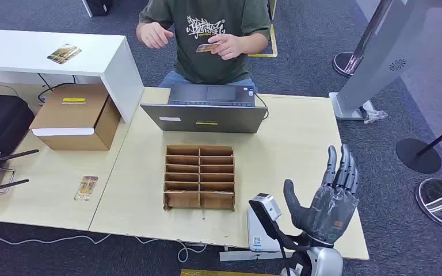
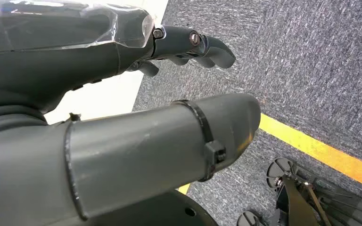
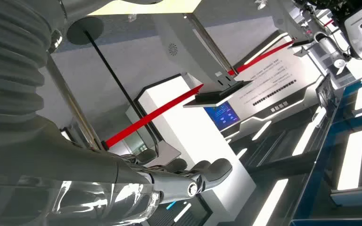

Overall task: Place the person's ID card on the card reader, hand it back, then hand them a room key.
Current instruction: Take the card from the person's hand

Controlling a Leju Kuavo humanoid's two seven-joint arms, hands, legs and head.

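Right hand, lower right of the head view: fingers straight and spread, palm up, holding nothing, likely raised over the table edge to receive the card. The ID card sits at top centre, pinched in the person's hand behind the laptop. Left hand hangs over carpet, fingers extended, empty; the card reader stands just left of the right hand.
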